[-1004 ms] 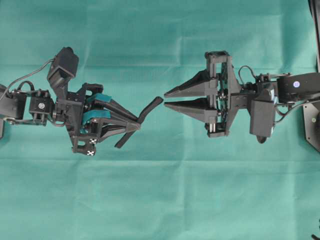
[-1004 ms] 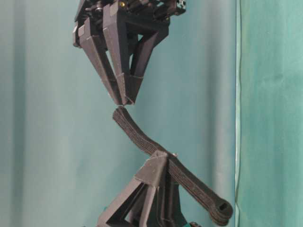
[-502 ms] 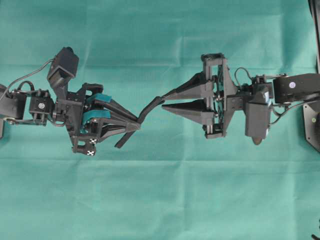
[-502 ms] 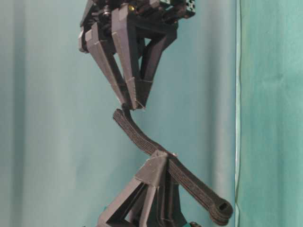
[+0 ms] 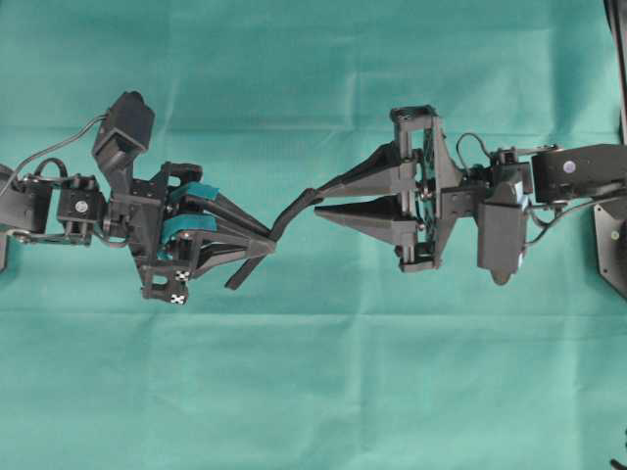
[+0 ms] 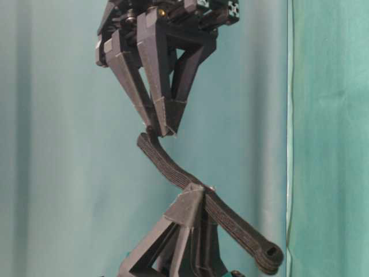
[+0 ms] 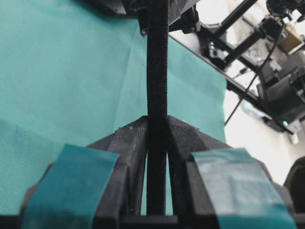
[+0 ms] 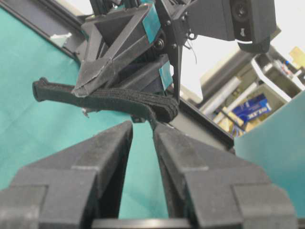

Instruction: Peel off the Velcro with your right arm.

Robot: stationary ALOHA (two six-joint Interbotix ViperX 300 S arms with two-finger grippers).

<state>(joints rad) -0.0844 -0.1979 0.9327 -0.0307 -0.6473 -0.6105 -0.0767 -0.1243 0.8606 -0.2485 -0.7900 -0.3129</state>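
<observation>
The Velcro (image 5: 290,214) is a thin black strap held above the green cloth. My left gripper (image 5: 268,243), the one with teal pads, is shut on its middle, and both ends stick out past the fingers. From the left wrist the Velcro (image 7: 157,71) runs straight up between the shut fingers of the left gripper (image 7: 157,125). My right gripper (image 5: 318,201) has plain dark pointed fingers with a narrow gap and nothing between them. Its tips stand at the strap's near end, the upper tip touching it. From the right wrist the Velcro (image 8: 109,98) lies just beyond the right gripper (image 8: 143,126).
Green cloth (image 5: 313,392) covers the table under both arms. A black base plate (image 5: 613,235) sits at the right edge. Beyond the table's far edge there are frame bars and boxes (image 8: 252,109).
My right gripper has moved left to the Velcro's free end and turned a little, so its tips now reach the strap. The left gripper and strap have stayed still.
</observation>
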